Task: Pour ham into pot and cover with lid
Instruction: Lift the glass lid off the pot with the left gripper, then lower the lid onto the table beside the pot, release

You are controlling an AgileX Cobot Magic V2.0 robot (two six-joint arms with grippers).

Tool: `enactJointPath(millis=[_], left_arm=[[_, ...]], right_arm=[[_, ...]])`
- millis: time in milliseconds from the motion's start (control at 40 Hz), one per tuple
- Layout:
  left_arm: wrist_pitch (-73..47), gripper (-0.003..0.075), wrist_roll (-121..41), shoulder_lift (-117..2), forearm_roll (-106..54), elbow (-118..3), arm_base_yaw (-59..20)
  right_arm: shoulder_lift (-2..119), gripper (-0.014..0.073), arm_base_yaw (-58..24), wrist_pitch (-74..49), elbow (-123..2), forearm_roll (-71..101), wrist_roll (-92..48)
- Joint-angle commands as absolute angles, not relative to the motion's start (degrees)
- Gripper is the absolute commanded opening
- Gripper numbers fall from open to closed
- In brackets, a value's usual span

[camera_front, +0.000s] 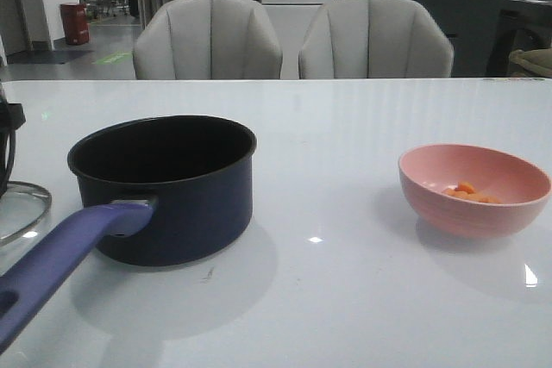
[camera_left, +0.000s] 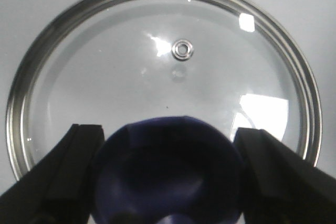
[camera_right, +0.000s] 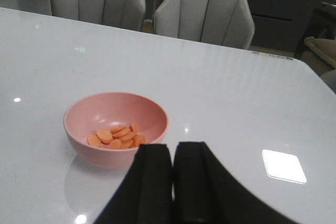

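Note:
The pot [camera_front: 172,191] is dark navy with a black, empty inside, and stands left of centre. Its lavender handle [camera_front: 52,265] points to the front left. The ham [camera_front: 470,193] is orange slices lying in the pink bowl [camera_front: 474,204] on the right, and it also shows in the right wrist view [camera_right: 118,136]. The glass lid [camera_left: 163,66] lies flat on the table, and its steel rim [camera_front: 21,208] shows at the far left edge. My left gripper [camera_left: 168,177] has a finger on each side of the lid's blue knob [camera_left: 168,166], closed against it. My right gripper [camera_right: 173,156] is shut and empty, well back from the bowl [camera_right: 115,124].
Two grey chairs [camera_front: 207,40] [camera_front: 375,40] stand behind the table's far edge. A black cable or arm part [camera_front: 7,148] shows at the far left above the lid. The white table [camera_front: 345,282] is glossy with light reflections.

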State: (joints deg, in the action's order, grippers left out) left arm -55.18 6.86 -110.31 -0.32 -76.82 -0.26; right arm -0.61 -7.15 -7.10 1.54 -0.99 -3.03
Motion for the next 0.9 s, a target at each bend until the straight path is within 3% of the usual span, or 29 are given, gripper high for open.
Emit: enactJointPath(millis=[0, 100, 874], left_arm=[[-55.7, 0.0447, 6.6, -107.5, -0.8, -78.2, -0.2], [-57.5, 0.0505, 6.6, -107.5, -0.8, -78.9, -0.2], [-57.3, 0.05, 4.6, -104.4, -1.1, -80.6, -0.9]], right_arm=[[-1.7, 0.0169, -7.1, -2.8, 1.3, -1.7, -3.2], [-1.7, 0.0169, -7.1, -2.8, 1.3, -1.7, -3.2], [-1.7, 0.0169, -7.1, -2.8, 1.3, -1.7, -3.2]])
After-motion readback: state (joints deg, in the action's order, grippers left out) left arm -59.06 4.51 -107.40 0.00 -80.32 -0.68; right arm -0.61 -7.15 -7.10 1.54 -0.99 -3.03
